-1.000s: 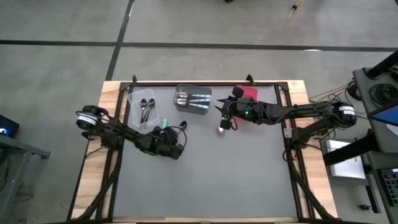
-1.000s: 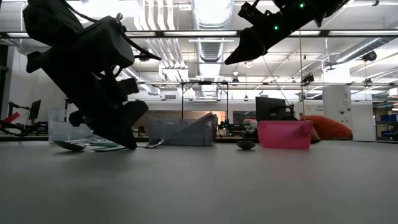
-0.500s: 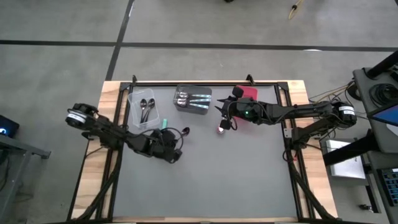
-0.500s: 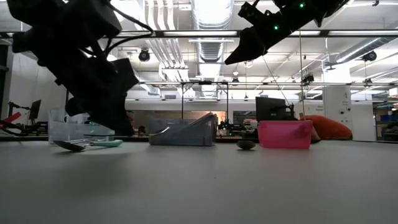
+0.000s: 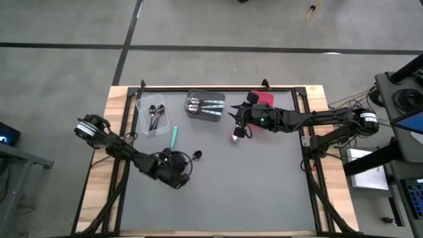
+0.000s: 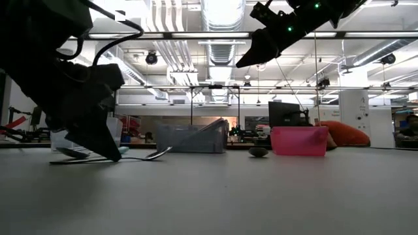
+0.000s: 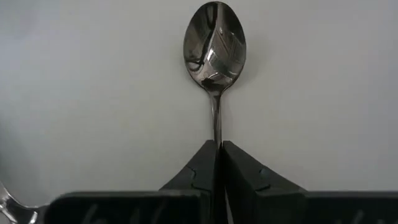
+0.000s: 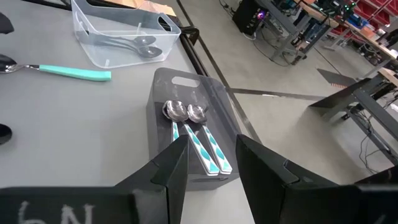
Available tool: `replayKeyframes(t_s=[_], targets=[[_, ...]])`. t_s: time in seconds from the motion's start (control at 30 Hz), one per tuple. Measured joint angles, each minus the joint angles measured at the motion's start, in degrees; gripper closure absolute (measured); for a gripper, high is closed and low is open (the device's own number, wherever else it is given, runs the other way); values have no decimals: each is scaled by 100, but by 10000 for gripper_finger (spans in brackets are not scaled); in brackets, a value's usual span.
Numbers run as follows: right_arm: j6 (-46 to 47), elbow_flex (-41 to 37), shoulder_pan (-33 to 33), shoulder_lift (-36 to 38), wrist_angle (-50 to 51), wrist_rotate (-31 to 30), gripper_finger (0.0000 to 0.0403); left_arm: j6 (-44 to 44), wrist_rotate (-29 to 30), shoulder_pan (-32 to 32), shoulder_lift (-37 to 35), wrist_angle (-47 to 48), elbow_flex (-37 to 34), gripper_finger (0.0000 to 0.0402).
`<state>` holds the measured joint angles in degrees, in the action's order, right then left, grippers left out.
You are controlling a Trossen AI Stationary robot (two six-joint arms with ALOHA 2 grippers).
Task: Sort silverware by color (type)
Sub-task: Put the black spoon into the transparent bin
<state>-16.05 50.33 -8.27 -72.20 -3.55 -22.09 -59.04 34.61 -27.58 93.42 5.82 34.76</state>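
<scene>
The clear bin [image 5: 153,118] at the table's back-left corner served as the reference point. It contained silver spoons [image 5: 156,114]. Just beside its right wall, a teal-handled spoon [image 5: 174,137] lay flat on the grey table [image 5: 251,192]. To the right of the clear bin stood the dark grey bin [image 5: 205,106], which held teal-handled spoons [image 8: 198,140] lying side by side. Farther right along the same back edge stood the red bin [image 5: 264,100].

The left gripper [image 5: 187,160] was positioned in front of the clear bin, toward the table's middle, and low over the surface. Its fingers [image 7: 200,167] were pressed together, pinching the thin handle of a silver spoon [image 7: 215,43]. The spoon's bowl extended beyond the fingertips, facing up, against the table surface. In the low view, the spoon lay nearly level at table height.

The right gripper [image 5: 235,118] was raised above the table, well to the right of the clear bin, between the dark grey bin and the red bin. Its fingers [image 8: 166,169] were spread apart, with nothing between them. A small dark object [image 5: 236,138] lay on the table just in front of that gripper; what it was could not be determined.
</scene>
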Motion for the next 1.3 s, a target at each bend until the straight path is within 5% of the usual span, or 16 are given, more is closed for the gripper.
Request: replayKeyframes(t_s=[0.43, 0.67, 0.83, 1.3], targets=[[9, 0, 0, 0, -2, 0, 278, -104, 70, -12, 3, -67, 13, 293], [51, 0, -1, 0, -4, 0, 278, 466, 866, 0, 18, -74, 271, 244], [61, 0, 0, 0, -4, 0, 278, 605, 1428, 10, 128, -220, 298, 230], [53, 1, -1, 0, -4, 0, 278, 552, 1080, 21, 867, -804, 280, 228]])
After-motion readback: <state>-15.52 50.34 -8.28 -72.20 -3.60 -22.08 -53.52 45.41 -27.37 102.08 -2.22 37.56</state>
